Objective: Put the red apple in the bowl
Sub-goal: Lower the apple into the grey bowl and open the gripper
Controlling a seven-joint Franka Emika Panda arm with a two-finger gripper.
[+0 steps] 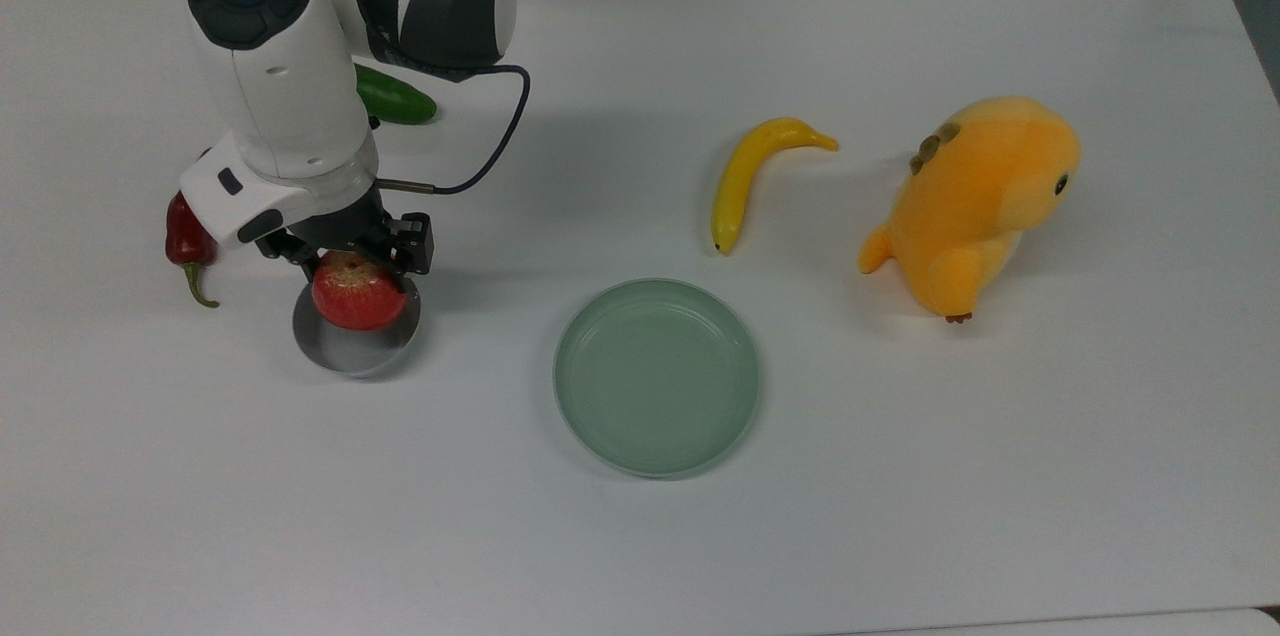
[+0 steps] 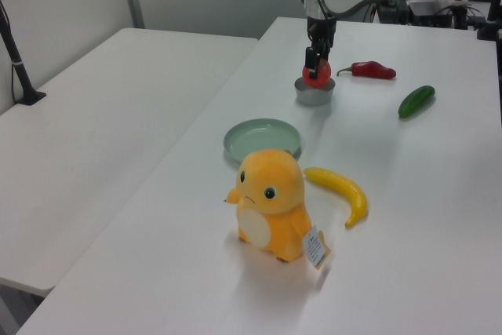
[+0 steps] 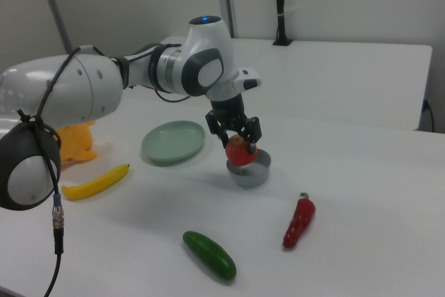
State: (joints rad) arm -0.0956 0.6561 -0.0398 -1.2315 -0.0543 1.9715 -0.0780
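Now red apple point(image 1: 358, 297) between the hand's point(image 1: 352, 258) fingers, over bowl point(image 1: 345, 348)

Chili pepper point(image 1: 192, 234) crowds the bowl point(image 1: 355, 348) — plate-side point(image 1: 655, 376) table point(image 1: 480, 476) open.

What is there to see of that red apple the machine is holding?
The red apple is round and glossy red, paler and yellowish around its stem dimple. It sits upright, stem end up, clamped between the fingers of the gripper. It hangs at the rim of the small grey bowl, toward its far side in the top view; whether it touches the bowl cannot be told.
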